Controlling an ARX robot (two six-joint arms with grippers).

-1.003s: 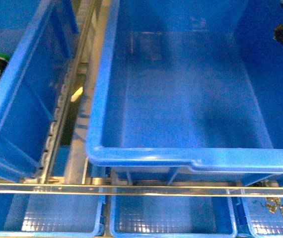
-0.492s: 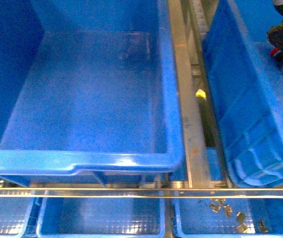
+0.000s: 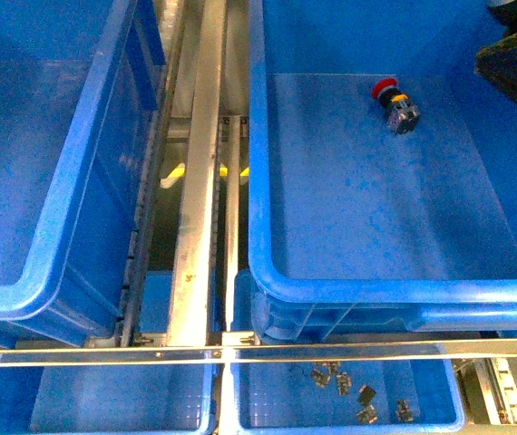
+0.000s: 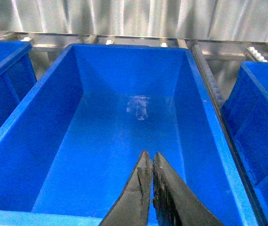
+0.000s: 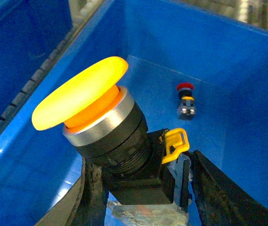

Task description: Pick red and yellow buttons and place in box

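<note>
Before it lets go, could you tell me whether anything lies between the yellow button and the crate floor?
Nothing visible: the yellow button in the right gripper hangs over bare floor of the box; the red button lies apart.

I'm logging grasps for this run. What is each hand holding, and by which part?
The right hand holds the yellow button by its black body below the cap. The left hand is shut on nothing.
</note>
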